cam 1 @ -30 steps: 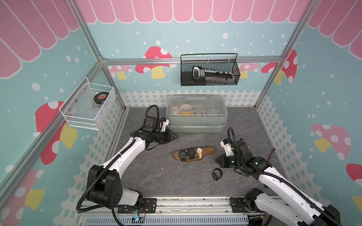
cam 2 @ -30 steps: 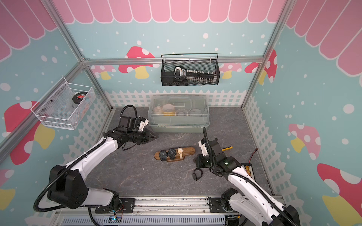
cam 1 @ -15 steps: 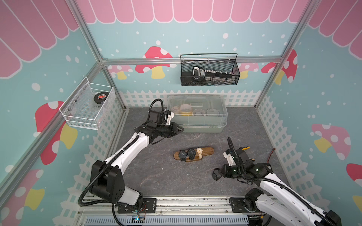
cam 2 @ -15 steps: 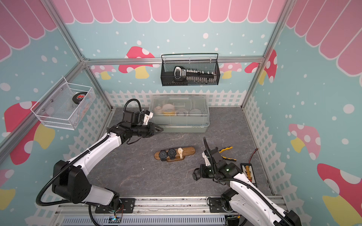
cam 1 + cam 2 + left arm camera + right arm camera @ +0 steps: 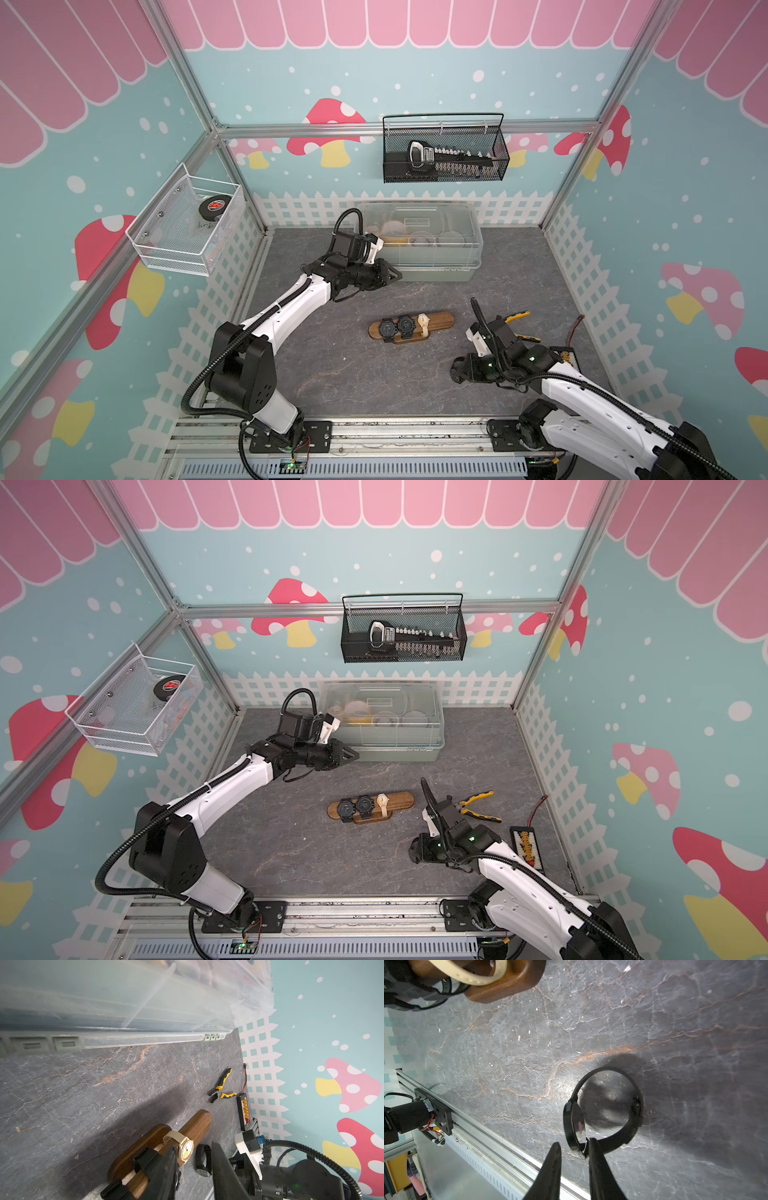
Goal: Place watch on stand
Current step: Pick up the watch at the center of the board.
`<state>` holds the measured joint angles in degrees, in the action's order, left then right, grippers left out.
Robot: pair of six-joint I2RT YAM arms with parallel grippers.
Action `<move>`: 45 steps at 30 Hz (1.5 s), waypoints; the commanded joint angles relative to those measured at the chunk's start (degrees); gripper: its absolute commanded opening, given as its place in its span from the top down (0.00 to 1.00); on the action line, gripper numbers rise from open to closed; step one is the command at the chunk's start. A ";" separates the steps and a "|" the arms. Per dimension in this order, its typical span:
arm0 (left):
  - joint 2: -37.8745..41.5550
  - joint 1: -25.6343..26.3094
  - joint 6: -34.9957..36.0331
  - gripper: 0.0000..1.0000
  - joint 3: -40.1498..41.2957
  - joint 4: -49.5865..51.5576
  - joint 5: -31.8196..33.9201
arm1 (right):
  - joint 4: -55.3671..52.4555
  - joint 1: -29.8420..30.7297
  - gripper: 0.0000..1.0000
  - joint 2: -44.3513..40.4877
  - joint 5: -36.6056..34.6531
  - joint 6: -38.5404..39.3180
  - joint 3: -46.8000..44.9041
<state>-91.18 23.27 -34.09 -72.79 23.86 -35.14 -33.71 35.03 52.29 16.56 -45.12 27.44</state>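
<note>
The wooden stand (image 5: 441, 320) (image 5: 402, 800) sits mid-table in both top views, carrying two black watches (image 5: 388, 329) and a beige watch (image 5: 423, 320). A loose black watch (image 5: 636, 1105) (image 5: 456, 372) (image 5: 202, 1159) lies on the dark table in front and to the right of the stand. My right gripper (image 5: 574, 1141) (image 5: 465, 370) is low at this watch. Its jaws are open, and the case edge sits at one fingertip (image 5: 592, 1142). My left gripper (image 5: 193, 1146) (image 5: 397, 275) hovers open and empty beside the clear box.
A clear lidded box (image 5: 419, 245) stands at the back. Yellow-handled pliers (image 5: 478, 800) and a black connector board (image 5: 527, 848) lie at the right. A black wire basket (image 5: 444, 153) and a white mesh basket (image 5: 187, 224) hang on the walls. A metal rail (image 5: 488, 1134) edges the front.
My right gripper has dropped toward the front onto the loose watch and its jaws have widened. My left arm has swung up and right to the box's front.
</note>
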 commanded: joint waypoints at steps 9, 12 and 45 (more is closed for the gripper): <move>1.00 -0.06 -0.26 0.71 -1.74 0.14 1.12 | 5.18 0.94 0.76 3.20 -0.48 0.46 -1.53; 1.13 -0.06 -0.26 0.71 -1.73 0.21 1.20 | 5.85 1.05 0.76 4.15 -0.15 0.65 -1.83; 7.59 2.50 -0.50 0.70 -1.15 1.41 1.56 | 10.13 1.90 1.00 -0.77 13.25 3.72 10.35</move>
<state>-86.39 25.15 -34.33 -74.39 24.95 -34.22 -24.69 36.56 52.49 26.68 -42.28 34.81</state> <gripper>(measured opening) 0.300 0.056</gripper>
